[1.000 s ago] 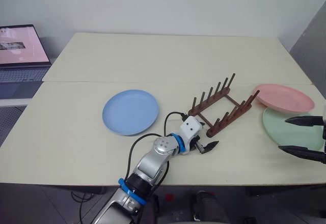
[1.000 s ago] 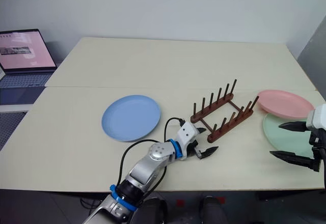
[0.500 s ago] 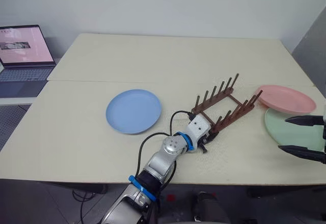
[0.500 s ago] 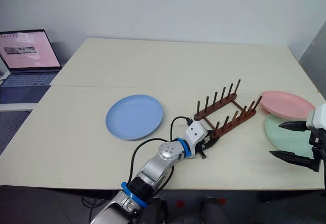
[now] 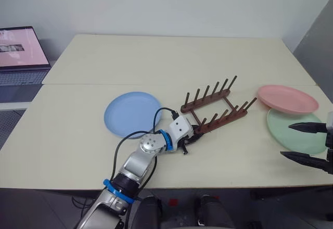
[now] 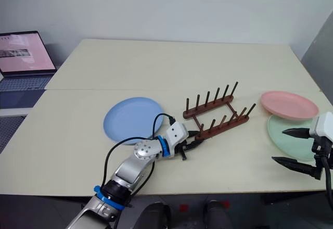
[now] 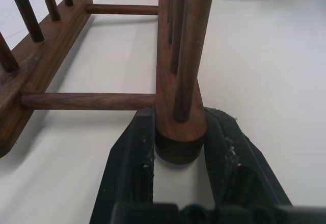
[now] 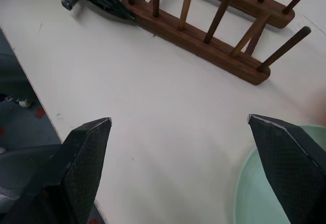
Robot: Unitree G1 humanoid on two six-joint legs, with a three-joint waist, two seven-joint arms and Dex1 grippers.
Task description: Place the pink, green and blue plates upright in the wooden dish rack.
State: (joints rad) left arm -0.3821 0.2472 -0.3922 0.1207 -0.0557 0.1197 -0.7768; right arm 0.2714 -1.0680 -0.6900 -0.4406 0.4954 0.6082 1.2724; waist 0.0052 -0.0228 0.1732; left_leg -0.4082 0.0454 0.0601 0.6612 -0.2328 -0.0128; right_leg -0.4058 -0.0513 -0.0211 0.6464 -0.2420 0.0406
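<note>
With your left claw (image 7: 175,150) clamped on the dark brown wooden pegged rack's (image 5: 214,106) near bar end and your right claw (image 5: 308,144) apart, you needed a slow, flat drag.

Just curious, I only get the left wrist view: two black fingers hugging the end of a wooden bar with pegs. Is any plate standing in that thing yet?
Observer: No. The wooden dish rack holds no plate; the blue plate lies flat on the table on the robot's left of it.
Operator: And the other plates?
Observer: The pink plate overlaps the far edge of the green plate, on the rack's other side.
Operator: What is the other arm doing?
Observer: The right gripper is open by the green plate's near edge, holding nothing.
</note>
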